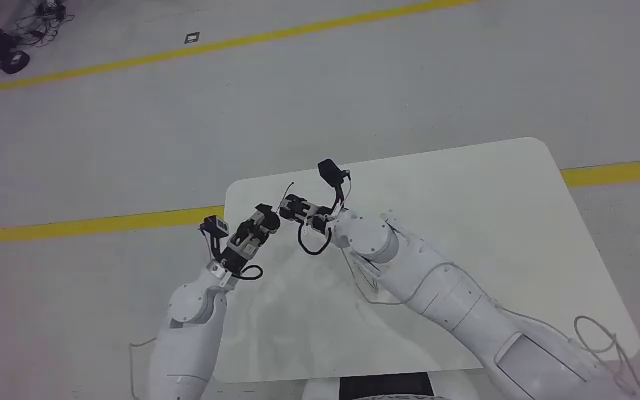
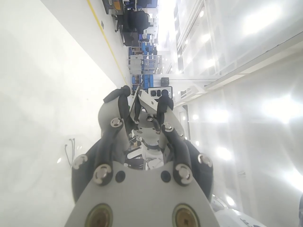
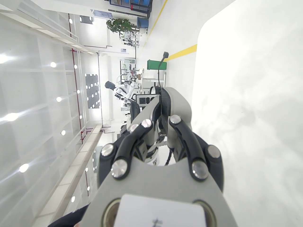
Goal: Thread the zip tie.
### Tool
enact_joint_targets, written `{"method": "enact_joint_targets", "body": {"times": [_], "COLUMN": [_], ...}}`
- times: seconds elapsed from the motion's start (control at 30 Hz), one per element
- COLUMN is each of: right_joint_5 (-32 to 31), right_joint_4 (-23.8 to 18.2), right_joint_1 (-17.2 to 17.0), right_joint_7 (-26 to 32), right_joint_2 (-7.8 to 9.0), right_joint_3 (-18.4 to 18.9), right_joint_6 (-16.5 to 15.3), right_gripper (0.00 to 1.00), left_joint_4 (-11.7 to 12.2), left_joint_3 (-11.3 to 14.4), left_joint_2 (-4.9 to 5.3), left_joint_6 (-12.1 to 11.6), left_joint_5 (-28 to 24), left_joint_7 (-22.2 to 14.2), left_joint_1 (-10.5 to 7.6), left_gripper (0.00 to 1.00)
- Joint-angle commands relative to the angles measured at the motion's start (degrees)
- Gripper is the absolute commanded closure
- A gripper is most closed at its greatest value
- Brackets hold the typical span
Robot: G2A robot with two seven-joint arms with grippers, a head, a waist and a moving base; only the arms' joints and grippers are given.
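Over the white rounded table (image 1: 480, 220), the right gripper (image 1: 297, 210) is pinching a thin black zip tie (image 1: 288, 190), pointing toward one o'clock; the left gripper (image 1: 262, 226) is hovering, fingers (image 2: 119, 94) spread, at its eight o'clock.

A white table (image 1: 500, 200) with rounded corners and a plain, glossy top. Thin dark zip ties (image 2: 70, 151) lie flat on the table, close together and nearly parallel. How many there are is hard to tell.
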Motion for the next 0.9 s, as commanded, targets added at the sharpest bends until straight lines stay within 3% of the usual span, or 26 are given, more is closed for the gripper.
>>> {"method": "enact_joint_targets", "body": {"times": [0.0, 0.27, 0.87], "right_joint_5": [-0.2, -0.7, -2.0], "right_joint_4": [0.0, 0.2, -0.3], "right_joint_1": [-0.1, -0.2, -0.9], "right_joint_7": [0.1, 0.7, 2.7], "right_joint_2": [-0.05, -0.26, -0.5], "right_joint_3": [0.1, 0.6, 1.6], "right_joint_6": [0.0, -0.3, -1.7], "right_gripper": [1.0, 1.0, 1.0], "left_joint_4": [0.2, 0.5, 0.2], "left_joint_3": [0.1, 0.6, 1.1], "left_joint_2": [0.02, 0.14, 0.45], "left_joint_6": [0.0, -0.1, -0.2], "left_joint_5": [-0.1, -0.1, 0.3], "left_joint_7": [0.0, 0.0, 1.0], "left_joint_1": [-0.12, -0.45, -0.24], "left_gripper": [0.8, 0.9, 0.92]}}
